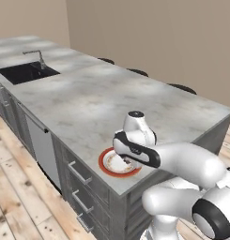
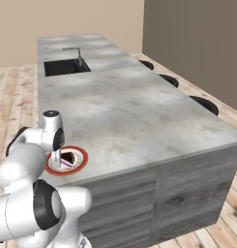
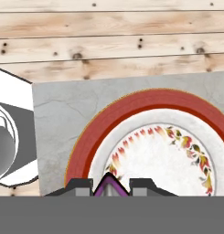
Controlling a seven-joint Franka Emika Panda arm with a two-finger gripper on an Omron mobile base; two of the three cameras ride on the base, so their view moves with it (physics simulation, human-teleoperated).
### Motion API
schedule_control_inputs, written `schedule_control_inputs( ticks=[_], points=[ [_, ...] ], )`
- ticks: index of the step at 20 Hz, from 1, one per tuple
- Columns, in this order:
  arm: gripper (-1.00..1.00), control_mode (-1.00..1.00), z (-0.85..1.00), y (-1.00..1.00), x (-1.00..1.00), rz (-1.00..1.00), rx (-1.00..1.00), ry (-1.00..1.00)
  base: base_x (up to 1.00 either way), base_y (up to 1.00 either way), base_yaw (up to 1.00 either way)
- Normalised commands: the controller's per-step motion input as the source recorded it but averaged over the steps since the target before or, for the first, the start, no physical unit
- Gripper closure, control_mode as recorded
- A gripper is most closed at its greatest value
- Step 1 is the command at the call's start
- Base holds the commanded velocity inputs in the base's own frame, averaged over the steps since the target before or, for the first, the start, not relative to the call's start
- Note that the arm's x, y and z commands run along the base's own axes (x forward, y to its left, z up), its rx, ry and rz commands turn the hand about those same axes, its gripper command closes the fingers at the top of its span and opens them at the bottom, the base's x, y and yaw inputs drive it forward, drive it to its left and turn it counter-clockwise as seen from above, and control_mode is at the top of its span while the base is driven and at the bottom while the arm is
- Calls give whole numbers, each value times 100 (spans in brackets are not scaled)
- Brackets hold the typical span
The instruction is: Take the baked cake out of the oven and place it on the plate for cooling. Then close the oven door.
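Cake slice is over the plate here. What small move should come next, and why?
Probably open the gripper and lift clear. The cake sits between the fingertips over the white centre of the plate, seemingly resting on it, at the corner of the counter.

One plate (image 2: 66,160), one cake slice (image 2: 67,158); one sink (image 1: 26,72), perhaps three stools (image 2: 204,104)

Matt grey marbled stone counter (image 1: 88,103), knotty pale wood plank floor (image 3: 109,41), glazed ceramic plate (image 3: 145,103)

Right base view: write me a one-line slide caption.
Panda gripper lowers a dark cake slice onto the orange-rimmed plate at the island counter corner.
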Motion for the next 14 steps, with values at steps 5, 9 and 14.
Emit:
schedule_control_inputs(
  ticks=[5, 9, 14],
  points=[
    [100, -100, -6, 1, 12, 0, -1, 0, 0, 0, 0],
    [100, -100, -11, 6, 6, 0, -2, 1, 0, 0, 0],
    [100, -100, -12, 9, 8, 0, -2, 0, 0, 0, 0]
  ],
)
